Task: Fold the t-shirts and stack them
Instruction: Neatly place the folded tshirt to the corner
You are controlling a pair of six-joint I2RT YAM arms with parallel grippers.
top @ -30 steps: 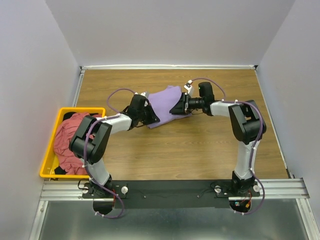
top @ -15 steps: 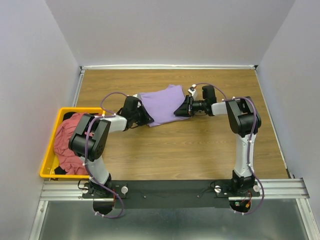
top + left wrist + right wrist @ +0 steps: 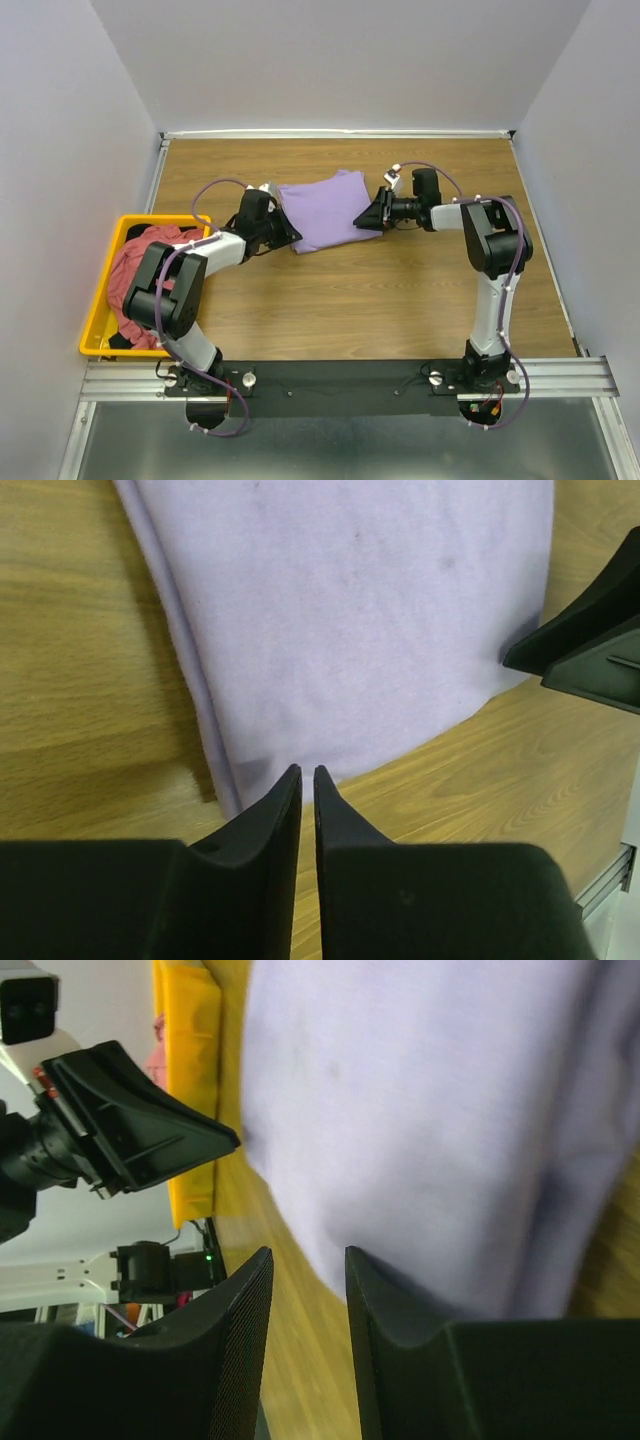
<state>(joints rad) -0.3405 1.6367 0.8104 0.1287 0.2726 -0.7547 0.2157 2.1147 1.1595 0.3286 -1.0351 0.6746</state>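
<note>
Since a moment ago the two hands have drawn apart, and the lavender t-shirt (image 3: 325,208) between them lies spread flat in a rough rectangle toward the back middle of the bench (image 3: 380,290). To the left, at the bench's edge, the yellow bin (image 3: 165,219) holds a heaped red-pink shirt (image 3: 135,275), well away from the work. Nothing lies over the lavender shirt. The left hand (image 3: 292,236) sits low at its near left corner. Its wrist camera shows the fingers closed to a thin slit, tips right at the hem, with no cloth visibly between them. The right hand (image 3: 360,220) rests at the shirt's right edge, its fingers (image 3: 250,1290) a little parted with only bare wood and the shirt's edge showing in the gap.
</note>
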